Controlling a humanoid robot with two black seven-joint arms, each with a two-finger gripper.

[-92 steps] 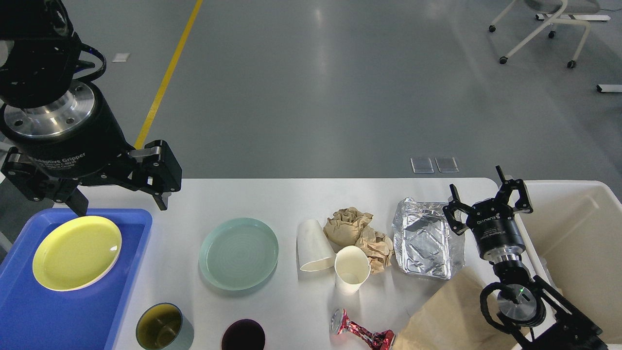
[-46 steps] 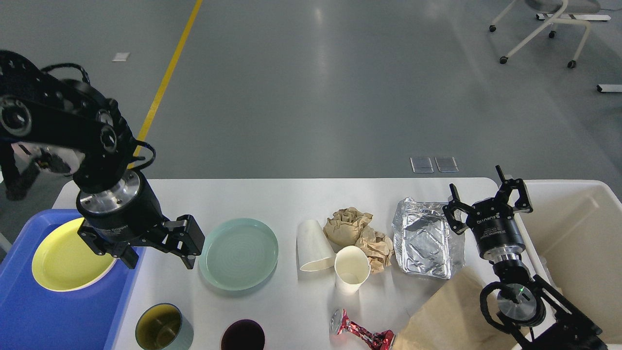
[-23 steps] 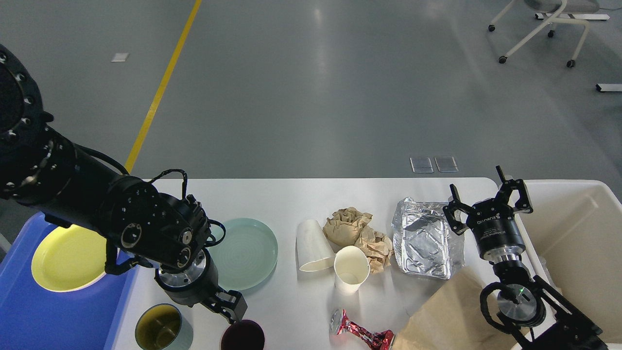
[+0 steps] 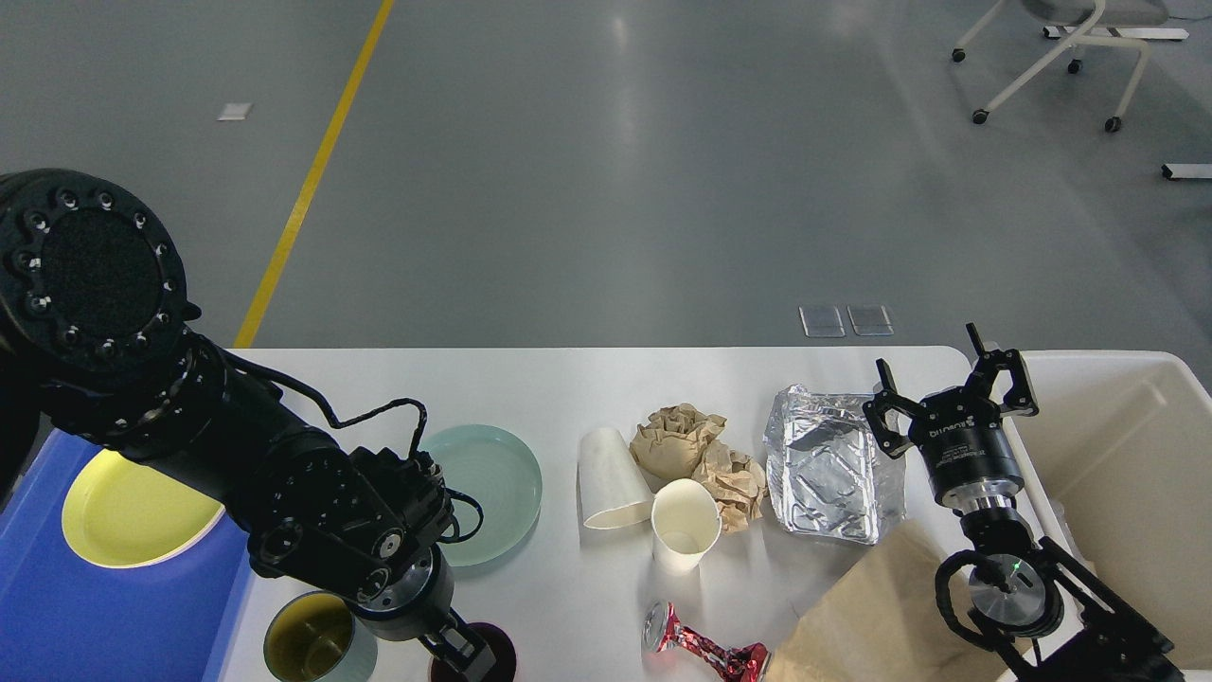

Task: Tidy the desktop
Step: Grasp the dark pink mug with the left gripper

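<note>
I have the left gripper (image 4: 466, 652) down at the dark cup (image 4: 492, 654) on the desktop's (image 4: 568, 379) near edge; whether it grips, I cannot tell. I judge this the dish-collecting step: next, grasp and lift toward the tray (image 4: 85, 616). The right gripper (image 4: 952, 388) hangs spread near the far-right corner.

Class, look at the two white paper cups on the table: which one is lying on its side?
The rear-left paper cup, beside the crumpled brown paper, lies tipped over; the other cup stands upright, mouth up.
</note>
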